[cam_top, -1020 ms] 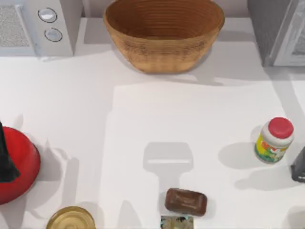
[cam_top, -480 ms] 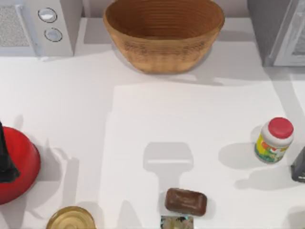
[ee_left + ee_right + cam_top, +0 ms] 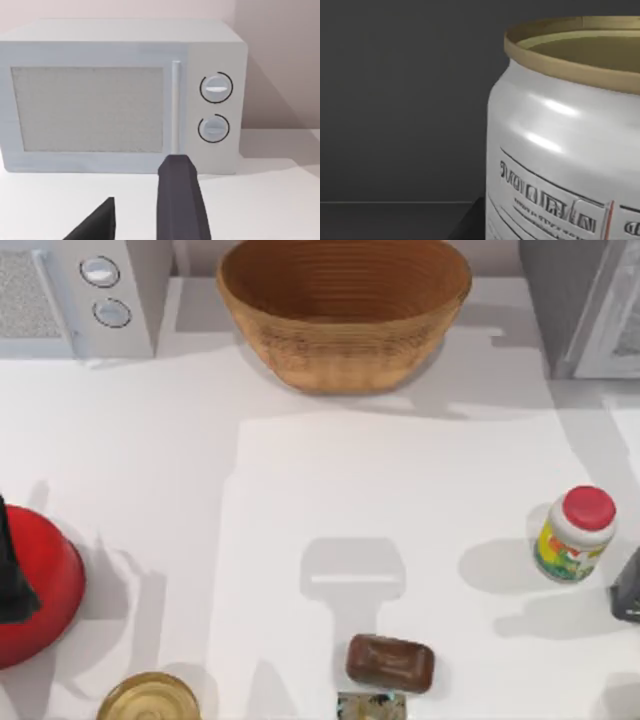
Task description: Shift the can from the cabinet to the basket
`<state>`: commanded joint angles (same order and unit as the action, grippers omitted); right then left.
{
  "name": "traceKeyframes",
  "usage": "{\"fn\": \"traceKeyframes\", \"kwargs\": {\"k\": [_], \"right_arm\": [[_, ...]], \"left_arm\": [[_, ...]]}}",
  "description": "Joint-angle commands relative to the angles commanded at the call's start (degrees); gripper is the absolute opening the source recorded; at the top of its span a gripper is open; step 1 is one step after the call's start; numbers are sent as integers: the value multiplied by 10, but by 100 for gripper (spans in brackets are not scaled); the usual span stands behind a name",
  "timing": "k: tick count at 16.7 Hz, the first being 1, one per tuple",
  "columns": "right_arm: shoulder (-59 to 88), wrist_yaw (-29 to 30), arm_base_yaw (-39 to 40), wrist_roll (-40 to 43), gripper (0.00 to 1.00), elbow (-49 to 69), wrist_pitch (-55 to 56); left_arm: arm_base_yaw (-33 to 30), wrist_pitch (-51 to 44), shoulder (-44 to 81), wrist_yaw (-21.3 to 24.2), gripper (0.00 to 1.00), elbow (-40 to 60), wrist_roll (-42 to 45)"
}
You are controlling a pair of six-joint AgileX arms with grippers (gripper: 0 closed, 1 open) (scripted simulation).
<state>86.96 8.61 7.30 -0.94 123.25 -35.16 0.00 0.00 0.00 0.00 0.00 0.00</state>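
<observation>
Gold-rimmed can (image 3: 565,145) close before right wrist inside dark cabinet (image 3: 585,300), grasp lining up; right pincer state untellable; left gripper (image 3: 142,215) apart, idle before microwave (image 3: 120,95)

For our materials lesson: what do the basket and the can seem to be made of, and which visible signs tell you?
The basket looks like woven wicker, matt tan-brown: ribbed rings run around its wall. The can looks like metal, though the look leaves it open: a dull gold rim, and a glossy white label with dark markings that catches bright highlights.
</observation>
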Motion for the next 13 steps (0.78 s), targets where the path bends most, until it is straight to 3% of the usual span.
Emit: {"fn": "traceKeyframes", "kwargs": {"k": [5,13], "right_arm": [[-78,14,16,0,0,-27,-58],[-128,10,6,-1,0,-88,-26]], "left_arm": [[0,0,0,0,100,0,0],[0,0,0,0,100,0,0]]}}
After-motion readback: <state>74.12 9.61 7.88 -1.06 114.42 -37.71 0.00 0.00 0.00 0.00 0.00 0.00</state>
